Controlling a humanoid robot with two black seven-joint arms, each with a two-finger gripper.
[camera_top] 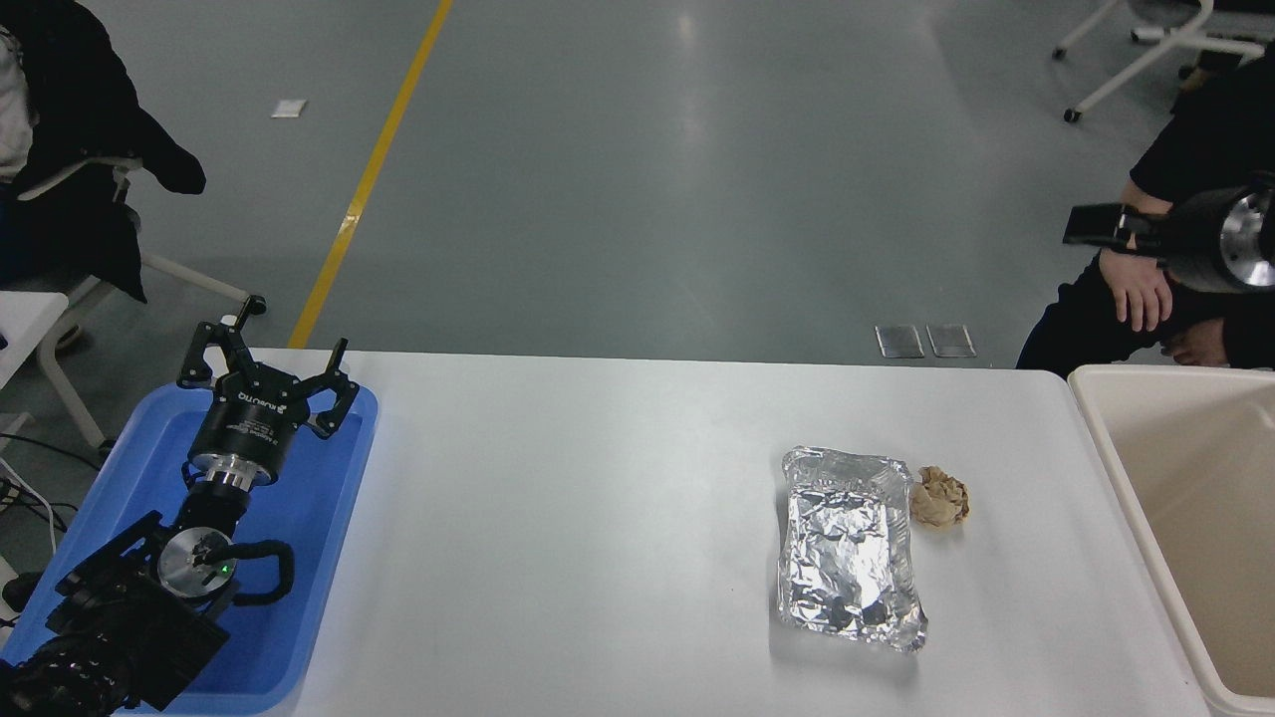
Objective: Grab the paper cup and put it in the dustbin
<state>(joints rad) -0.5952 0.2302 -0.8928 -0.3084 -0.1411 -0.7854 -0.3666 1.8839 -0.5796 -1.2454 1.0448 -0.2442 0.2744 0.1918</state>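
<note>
Right claw (1086, 225) raised, grip unclear; foil tray (849, 548), paper ball (939, 497) beside dustbin (1106, 458).

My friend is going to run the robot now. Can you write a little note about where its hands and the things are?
Left gripper: parked over the blue tray, fingers open, holding nothing.
Right gripper: raised at the right edge, above and behind the dustbin; can't tell if it's open or shut.
Paper cup: not visible on the table or in the part of the dustbin shown.
On the table: foil tray with a crumpled brown paper ball beside it.
Left: check the dustbin for the cup.
</note>
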